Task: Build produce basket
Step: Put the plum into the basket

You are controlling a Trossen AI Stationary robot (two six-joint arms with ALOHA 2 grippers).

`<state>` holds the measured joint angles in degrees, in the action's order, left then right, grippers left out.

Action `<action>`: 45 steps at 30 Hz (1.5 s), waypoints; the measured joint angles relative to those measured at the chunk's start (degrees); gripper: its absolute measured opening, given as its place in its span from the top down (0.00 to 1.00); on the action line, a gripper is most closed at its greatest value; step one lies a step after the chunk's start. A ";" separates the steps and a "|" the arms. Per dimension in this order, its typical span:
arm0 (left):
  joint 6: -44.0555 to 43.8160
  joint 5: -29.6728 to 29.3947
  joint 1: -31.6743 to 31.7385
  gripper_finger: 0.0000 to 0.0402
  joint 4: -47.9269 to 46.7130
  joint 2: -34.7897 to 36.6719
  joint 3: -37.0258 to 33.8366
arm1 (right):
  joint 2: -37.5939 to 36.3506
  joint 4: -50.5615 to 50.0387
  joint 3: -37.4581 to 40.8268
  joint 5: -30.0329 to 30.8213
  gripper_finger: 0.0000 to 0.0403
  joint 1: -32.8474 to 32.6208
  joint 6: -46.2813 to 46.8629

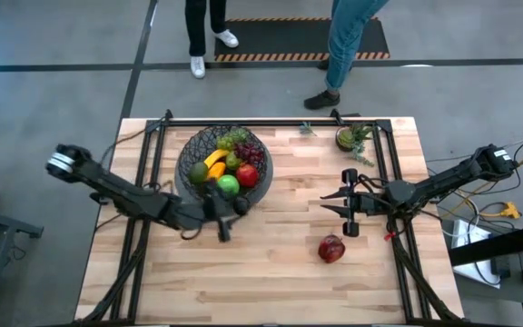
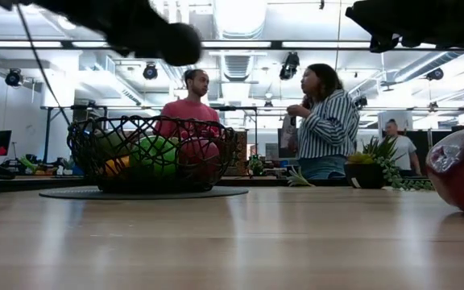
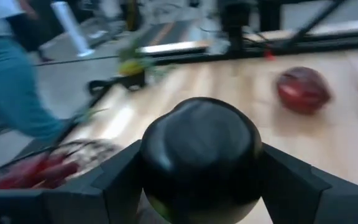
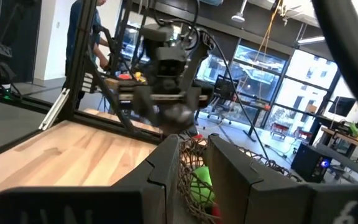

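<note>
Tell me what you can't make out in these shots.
- Round black fruit in the left end effector: blurred in the left wrist view, so its kind is unclear.
- Dark red fruit on the wooden table: cut off by the low view's edge.
- Black wire mesh basket: lower fruit hidden under the top pieces in the high view.

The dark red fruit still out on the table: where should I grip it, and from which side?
Grip the dark red fruit across its round middle, coming straight down from above. It lies alone on bare wood, nothing crowding it. The right gripper, nearly closed, hovers nearest; the left gripper holds a black fruit.
</note>
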<state>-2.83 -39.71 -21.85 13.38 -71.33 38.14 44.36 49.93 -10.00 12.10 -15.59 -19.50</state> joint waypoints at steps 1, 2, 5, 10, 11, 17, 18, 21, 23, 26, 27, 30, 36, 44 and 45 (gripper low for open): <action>-0.52 -1.62 0.00 0.38 -0.32 2.49 -1.63 | 0.00 0.00 0.00 0.02 0.81 0.00 -0.60; -1.02 -3.50 0.00 0.38 -0.99 4.98 -3.11 | 0.00 0.02 0.00 0.07 0.81 0.00 -1.20; -1.34 -9.78 0.09 0.38 -2.39 12.06 -6.69 | -0.04 0.51 -0.01 1.79 0.81 0.00 -2.71; -1.32 -17.91 0.60 0.38 -2.41 20.67 -10.95 | 0.09 -0.63 -3.00 5.33 0.81 0.32 -2.57; -1.32 -17.90 0.96 0.38 -2.42 21.81 -11.54 | 0.36 -1.71 -3.98 5.33 0.81 0.49 -2.34; -1.30 -17.85 3.71 0.38 -2.48 25.88 -15.05 | 5.36 -3.57 -9.46 -0.60 0.81 2.97 -3.53; -1.29 -17.79 4.11 0.38 -2.58 26.13 -15.32 | 6.35 -2.37 -9.83 -1.96 0.81 3.62 -3.67; -1.29 -17.72 5.09 0.38 -2.51 26.24 -15.56 | 8.81 1.36 -10.32 -2.92 0.81 6.41 -3.82; -1.29 -17.64 5.72 0.38 -2.48 25.76 -15.58 | 10.64 3.96 -10.12 -3.15 0.81 8.57 -3.61; -1.34 -17.61 6.61 0.38 -2.45 24.66 -15.66 | 13.07 5.99 -9.86 -3.61 0.81 12.12 -2.41; -1.36 -17.59 6.95 0.38 -2.42 24.18 -15.66 | 13.64 6.14 -9.90 -3.62 0.81 13.23 -2.00; -2.96 -17.55 8.46 0.38 -2.42 22.80 -15.66 | 14.99 6.39 -10.91 -3.62 0.81 15.54 -0.11; -8.87 -17.45 15.01 0.38 -2.43 18.14 -15.60 | 15.71 5.13 -13.30 -6.56 0.81 16.72 1.33; -14.82 -2.92 28.17 0.38 -2.66 12.86 -12.65 | 15.76 2.45 -13.69 -6.56 0.81 16.76 0.46; -15.52 -1.68 29.84 0.38 -3.15 12.38 -12.27 | 15.76 2.45 -13.68 -6.56 0.81 16.76 0.45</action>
<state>-18.35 -41.38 8.00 10.23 -58.95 25.87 60.12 52.38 -23.68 5.54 1.17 -19.05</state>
